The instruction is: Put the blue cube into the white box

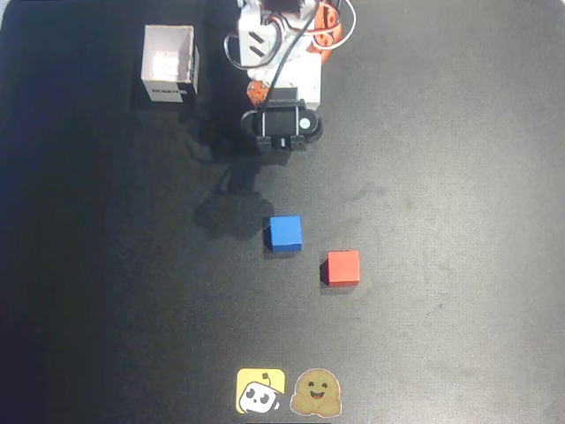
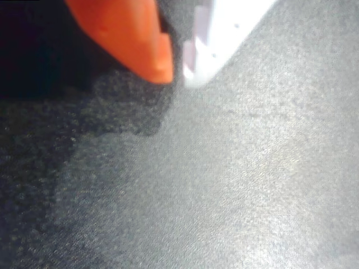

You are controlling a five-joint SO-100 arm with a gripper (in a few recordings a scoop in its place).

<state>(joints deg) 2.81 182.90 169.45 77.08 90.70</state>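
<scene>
1. In the wrist view the gripper [image 2: 176, 70] shows an orange finger [image 2: 132, 33] and a white finger [image 2: 224, 33] whose tips sit almost together, with only a thin dark slit between them. The jaws are closed or nearly so and hold nothing; beneath them lies bare dark table [image 2: 224, 185].
2. In the overhead view the arm [image 1: 281, 88] sits folded near 12 o'clock, with its wrist camera housing at the lower end.
3. The blue cube [image 1: 285, 233] rests on the table just below centre, toward 6 o'clock from the arm and well apart from it.
4. The red cube [image 1: 342, 267] lies near the blue one, at about 4 o'clock from it, the 2 not touching.
5. The white box [image 1: 169, 64] stands toward 10 o'clock of the picture, open side up, beside the arm's base.
6. 2 stickers [image 1: 288, 391] sit at 6 o'clock by the edge.
7. Risks, as I judge them: descending with the jaws this narrow would shove the blue cube instead of straddling it; a wide approach from 4 o'clock could nudge the red cube; the box's thin walls could catch the cube at release.
</scene>
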